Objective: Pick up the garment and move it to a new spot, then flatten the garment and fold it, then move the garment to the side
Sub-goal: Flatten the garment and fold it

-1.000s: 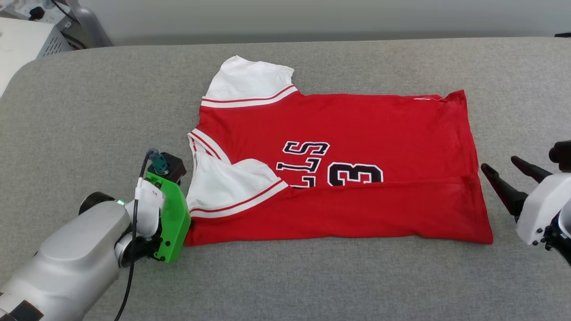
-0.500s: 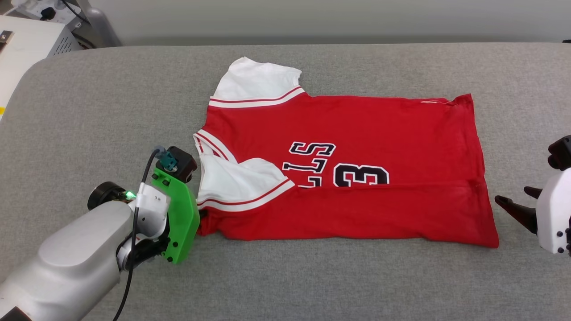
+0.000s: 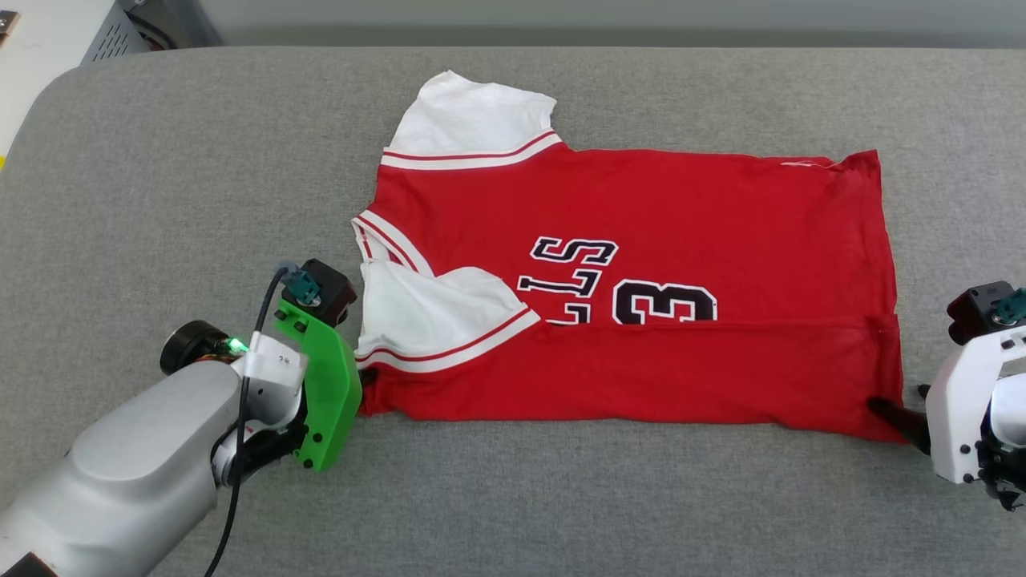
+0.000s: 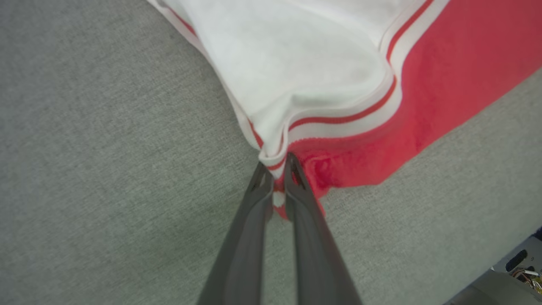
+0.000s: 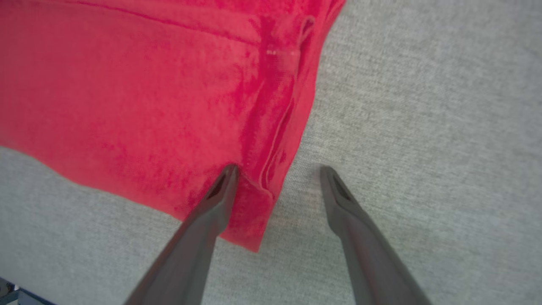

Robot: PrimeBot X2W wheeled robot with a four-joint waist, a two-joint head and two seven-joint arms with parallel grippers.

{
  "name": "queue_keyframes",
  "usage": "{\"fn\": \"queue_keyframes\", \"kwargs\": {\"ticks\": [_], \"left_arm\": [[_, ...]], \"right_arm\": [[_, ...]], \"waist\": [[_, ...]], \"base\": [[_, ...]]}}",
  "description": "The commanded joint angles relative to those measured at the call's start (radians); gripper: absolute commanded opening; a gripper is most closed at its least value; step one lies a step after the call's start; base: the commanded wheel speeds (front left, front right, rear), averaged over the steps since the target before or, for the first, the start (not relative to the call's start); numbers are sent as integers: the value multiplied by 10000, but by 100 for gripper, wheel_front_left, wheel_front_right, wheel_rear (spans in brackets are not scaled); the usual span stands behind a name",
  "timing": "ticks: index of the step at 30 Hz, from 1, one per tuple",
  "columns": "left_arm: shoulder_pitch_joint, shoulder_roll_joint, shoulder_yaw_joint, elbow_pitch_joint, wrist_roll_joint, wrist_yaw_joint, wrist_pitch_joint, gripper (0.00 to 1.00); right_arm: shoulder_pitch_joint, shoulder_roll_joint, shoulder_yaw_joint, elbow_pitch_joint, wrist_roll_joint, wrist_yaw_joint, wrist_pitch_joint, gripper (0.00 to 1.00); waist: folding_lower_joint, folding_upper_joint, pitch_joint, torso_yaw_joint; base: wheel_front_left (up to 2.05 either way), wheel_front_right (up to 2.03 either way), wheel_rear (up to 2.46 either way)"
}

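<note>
left end effector (image 4: 276,165) clenched on the near sleeve corner of the garment (image 3: 641,208), which lies part-folded on the grey padded surface (image 3: 160,160). right end effector (image 5: 277,170) spread, straddling the near hem corner: pinch both layers there, then lift both corners level together.

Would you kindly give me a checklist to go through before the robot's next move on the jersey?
1. Left gripper shut on the garment's near left corner: ok.
2. Right gripper open: ok.
3. Right gripper placed at the near right corner: ok, one finger over the cloth, the other over the grey cushion.
4. Right grip made: not ok, jaws not yet closed.
5. Both cloth layers between the right fingers: cannot tell.
6. Far sleeve tucked in: not ok, it lies spread beyond the body.
</note>
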Motion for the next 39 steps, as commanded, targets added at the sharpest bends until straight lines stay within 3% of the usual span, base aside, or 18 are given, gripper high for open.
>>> {"fn": "queue_keyframes", "kwargs": {"ticks": [1, 3, 4, 5, 6, 19, 31, 39], "left_arm": [[127, -29, 47, 42, -46, 90, -92, 0], [200, -38, 41, 102, -74, 87, -149, 0], [251, -41, 49, 151, -112, 86, -184, 0], [292, -41, 55, 189, -146, 83, -206, 0], [342, -38, 66, 234, -183, 81, -244, 0], [932, 360, 309, 14, -616, 100, -772, 0], [1856, 1249, 225, -1677, -756, 758, -864, 0], [2353, 1441, 70, -2243, -802, 1164, -868, 0]], "right_arm": [[198, 300, 372, 226, -48, 6, 34, 100], [266, 417, 517, 369, 52, 6, -43, 100], [276, 460, 561, 418, 140, 6, -109, 95], [272, 478, 581, 445, 197, 6, -192, 37], [253, 473, 600, 460, 246, 6, -330, 0], [448, -270, 351, -202, 557, 6, -1609, 0], [1823, -671, -549, -1455, 704, 6, -1754, 0], [2707, -612, -1329, -2058, 470, 6, -1444, 0]], "waist": [[0, 0, 30, 15], [0, 0, 28, 12], [0, 0, 14, 2], [0, 0, 0, -11], [0, 0, -33, -31], [0, 0, -877, -79], [0, 0, -1344, -43], [0, 0, -1254, -61]], "base": [[0, 0, 0], [0, 0, 0], [0, 0, 0], [0, 0, 0], [0, 0, 0], [0, 0, 0], [0, 0, 0], [0, 0, 0]]}}
